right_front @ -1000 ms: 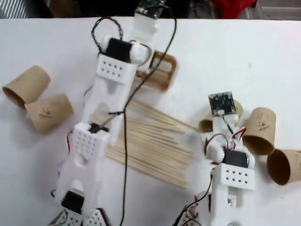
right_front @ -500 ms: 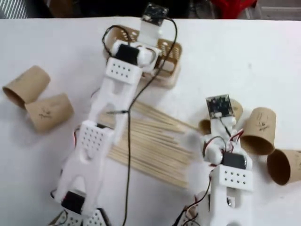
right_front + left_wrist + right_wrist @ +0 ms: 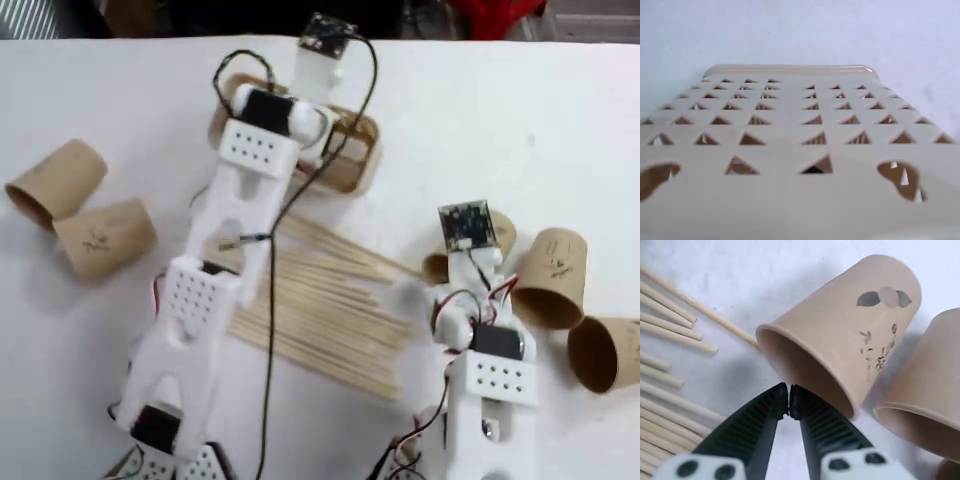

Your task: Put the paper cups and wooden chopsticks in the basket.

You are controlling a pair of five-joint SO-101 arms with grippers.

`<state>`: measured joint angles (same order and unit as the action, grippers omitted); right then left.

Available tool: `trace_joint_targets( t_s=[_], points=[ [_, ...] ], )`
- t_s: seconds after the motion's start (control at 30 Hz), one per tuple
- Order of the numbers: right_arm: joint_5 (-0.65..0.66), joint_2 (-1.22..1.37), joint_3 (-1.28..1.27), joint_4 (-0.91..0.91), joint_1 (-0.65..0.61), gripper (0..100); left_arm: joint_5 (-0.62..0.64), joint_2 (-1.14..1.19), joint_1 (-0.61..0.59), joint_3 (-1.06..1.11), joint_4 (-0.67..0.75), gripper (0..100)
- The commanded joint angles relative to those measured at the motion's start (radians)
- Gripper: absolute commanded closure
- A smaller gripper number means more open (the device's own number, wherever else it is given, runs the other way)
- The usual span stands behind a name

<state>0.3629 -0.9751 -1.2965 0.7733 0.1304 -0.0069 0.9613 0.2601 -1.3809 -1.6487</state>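
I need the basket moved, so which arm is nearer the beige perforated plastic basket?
Left. The left arm is over the basket; the right gripper is apart from it, at the rim of a brown paper cup.

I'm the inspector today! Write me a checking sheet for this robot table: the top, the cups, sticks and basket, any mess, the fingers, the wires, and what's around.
Surface: white table, looks clean.
Job's things: paper cups lie out on the table, two left, three right. Wooden chopsticks sit in a loose pile in the middle. The basket is at the far side.
Clutter: nothing seen.
Grippers: right gripper has its fingers shut, just by one cup's rim. The left arm leans over the basket.
Cables: a black cable runs along the left arm; red and black wires on the right arm.
Surroundings: dark space past the far edge, with a red thing.
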Motion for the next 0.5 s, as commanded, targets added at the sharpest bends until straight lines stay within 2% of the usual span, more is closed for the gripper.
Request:
trace_joint_targets(
  t_s=[0.0, 0.17, 0.47],
  points=[
    [0.006, -0.031, 0.006, -0.021, 0.005, 98.1, 0.005, -0.151, 0.008, -0.017, -0.087, 98],
    [0.006, -0.031, 0.006, -0.021, 0.005, 98.1, 0.009, -0.179, 0.013, -0.008, -0.129, 98],
    [0.006, -0.031, 0.005, -0.019, 0.007, 98.1, 0.011, -0.021, 0.022, -0.009, -0.135, 98]
  ],
)
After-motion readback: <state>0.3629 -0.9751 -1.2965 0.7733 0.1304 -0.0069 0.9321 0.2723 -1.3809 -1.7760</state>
